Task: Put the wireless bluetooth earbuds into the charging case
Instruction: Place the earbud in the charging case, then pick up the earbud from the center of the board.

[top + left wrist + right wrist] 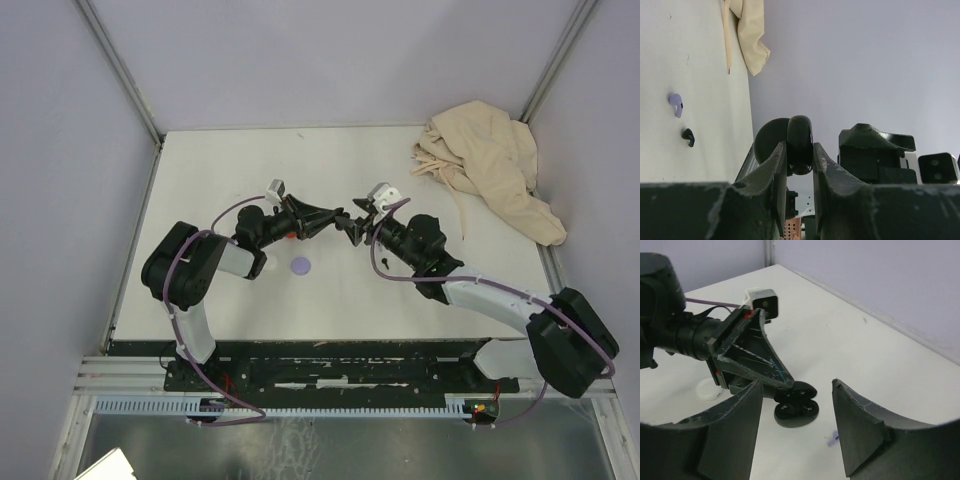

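My left gripper (800, 147) is shut on the open black charging case (800, 131) and holds it well above the table. In the right wrist view the case (796, 402) shows its open lid at the tips of the left fingers (757, 352). My right gripper (797, 381) is open and empty, with its jaws on either side of the case but apart from it. A lavender earbud (676, 104) and a black earbud (688, 136) lie on the table beyond the case. The lavender earbud (832, 439) also shows near my right finger. In the top view the two grippers (338, 216) (353, 227) meet at mid-table. The other earbuds are out of view.
A crumpled beige cloth (490, 165) lies at the back right corner. A lavender round disc (301, 265) lies near the left arm, with a small red item (290, 237) beside that arm. A white disc (707, 390) sits under the left gripper.
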Controlling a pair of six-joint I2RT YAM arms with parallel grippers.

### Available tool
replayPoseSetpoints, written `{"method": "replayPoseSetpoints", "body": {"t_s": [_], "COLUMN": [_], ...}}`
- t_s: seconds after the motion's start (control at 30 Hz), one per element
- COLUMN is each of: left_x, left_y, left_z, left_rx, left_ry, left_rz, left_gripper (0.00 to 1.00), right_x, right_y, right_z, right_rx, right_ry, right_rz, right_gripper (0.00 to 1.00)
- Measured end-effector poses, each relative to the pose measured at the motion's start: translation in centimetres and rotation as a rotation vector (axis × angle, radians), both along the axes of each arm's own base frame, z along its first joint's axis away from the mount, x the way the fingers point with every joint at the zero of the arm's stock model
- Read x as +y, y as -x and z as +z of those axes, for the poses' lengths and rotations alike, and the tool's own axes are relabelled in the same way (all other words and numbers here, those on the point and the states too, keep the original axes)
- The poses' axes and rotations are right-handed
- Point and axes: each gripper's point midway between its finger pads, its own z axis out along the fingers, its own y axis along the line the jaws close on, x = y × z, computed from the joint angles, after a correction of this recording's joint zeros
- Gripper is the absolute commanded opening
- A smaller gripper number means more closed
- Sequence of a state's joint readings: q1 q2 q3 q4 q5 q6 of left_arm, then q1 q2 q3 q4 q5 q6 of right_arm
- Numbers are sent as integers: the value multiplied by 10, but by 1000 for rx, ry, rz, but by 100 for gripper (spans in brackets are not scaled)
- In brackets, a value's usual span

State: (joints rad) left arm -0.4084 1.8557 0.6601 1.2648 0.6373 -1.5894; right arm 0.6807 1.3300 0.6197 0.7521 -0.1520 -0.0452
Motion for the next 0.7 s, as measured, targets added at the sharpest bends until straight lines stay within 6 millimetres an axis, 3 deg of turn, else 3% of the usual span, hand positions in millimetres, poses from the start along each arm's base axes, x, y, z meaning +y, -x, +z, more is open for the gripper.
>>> {"method": "replayPoseSetpoints", "body": {"t_s": [0.1, 0.27, 0.37, 0.5, 0.57, 0.7], "left_x": [0, 2, 3, 5, 5, 6], "left_y": [0, -2, -4, -5, -5, -2], "left_z": [-1, -2, -5, -10, -10, -13], "left_rx": [-3, -21, -27, -21, -24, -20], "left_ry": [-4, -15, -23, -32, -32, -39], "left_rz": [1, 8, 12, 15, 14, 6], "left_gripper": [3, 3, 3, 3, 3, 3], "right_x": [-20, -54, -68, -80, -88, -98], "right_y": [-1, -24, -38, -43, -31, -12], "right_z": [20, 45, 40, -21, -67, -128], "right_rx": [32, 221, 347, 569, 710, 892], "right_ry": [-27, 23, 98, 280, 401, 555], "right_rz": [-103, -361, -469, -532, -533, -525], "right_gripper": [67, 69, 69, 68, 67, 66]}}
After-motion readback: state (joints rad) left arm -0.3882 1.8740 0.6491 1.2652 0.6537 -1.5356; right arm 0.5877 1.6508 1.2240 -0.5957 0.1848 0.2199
